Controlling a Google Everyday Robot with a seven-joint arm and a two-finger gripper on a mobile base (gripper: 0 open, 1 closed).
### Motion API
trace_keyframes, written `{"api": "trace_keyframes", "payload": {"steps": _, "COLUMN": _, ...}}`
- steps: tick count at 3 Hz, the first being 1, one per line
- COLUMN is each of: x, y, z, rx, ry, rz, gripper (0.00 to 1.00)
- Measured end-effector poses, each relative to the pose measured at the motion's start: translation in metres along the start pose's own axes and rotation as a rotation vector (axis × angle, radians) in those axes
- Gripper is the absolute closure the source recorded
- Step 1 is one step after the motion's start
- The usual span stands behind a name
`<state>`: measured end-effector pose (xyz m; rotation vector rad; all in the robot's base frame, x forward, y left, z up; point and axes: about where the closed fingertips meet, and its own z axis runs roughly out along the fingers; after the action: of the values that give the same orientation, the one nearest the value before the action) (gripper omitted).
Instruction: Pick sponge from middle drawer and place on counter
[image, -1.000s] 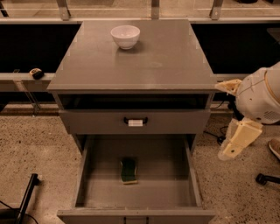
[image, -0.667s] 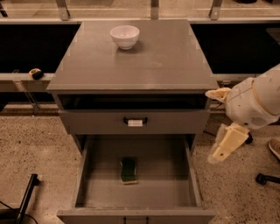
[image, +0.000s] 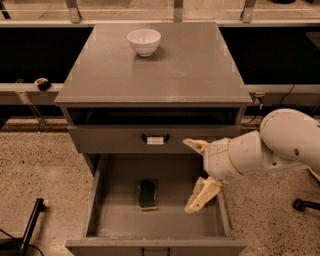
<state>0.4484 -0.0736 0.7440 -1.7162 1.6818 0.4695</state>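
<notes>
The sponge (image: 147, 195), dark green on top with a pale yellow edge, lies flat on the floor of the open middle drawer (image: 105, 220), near its centre. My gripper (image: 196, 174) hangs over the drawer's right side, to the right of the sponge and apart from it. Its two pale fingers are spread wide and hold nothing. One finger (image: 196, 145) points up-left by the closed drawer front, the other (image: 202, 195) points down into the drawer. The grey counter (image: 190, 65) is the cabinet top above.
A white bowl (image: 144, 41) stands on the counter at the back, left of centre. A closed drawer front with a black handle and white label (image: 155, 139) sits above the open drawer. The white arm (image: 280, 145) reaches in from the right. Speckled floor surrounds the cabinet.
My gripper and arm have moved left, from beside the cabinet's right side to over the right part of the open drawer. The sponge and bowl have not moved.
</notes>
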Motion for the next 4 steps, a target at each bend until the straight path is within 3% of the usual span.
{"api": "trace_keyframes", "payload": {"steps": 1, "x": -0.001, "y": -0.001, "z": -0.004, "rx": 0.003, "ry": 0.01, "rz": -0.009, "gripper": 0.0}}
{"api": "trace_keyframes", "payload": {"steps": 2, "x": -0.016, "y": -0.012, "z": 0.025, "rx": -0.025, "ry": -0.093, "rz": -0.03, "gripper": 0.0}}
{"api": "trace_keyframes", "payload": {"steps": 3, "x": -0.012, "y": -0.002, "z": 0.086, "rx": -0.097, "ry": -0.241, "rz": -0.035, "gripper": 0.0}}
{"api": "trace_keyframes", "payload": {"steps": 4, "x": 0.011, "y": 0.006, "z": 0.169, "rx": -0.113, "ry": -0.323, "rz": -0.034, "gripper": 0.0}}
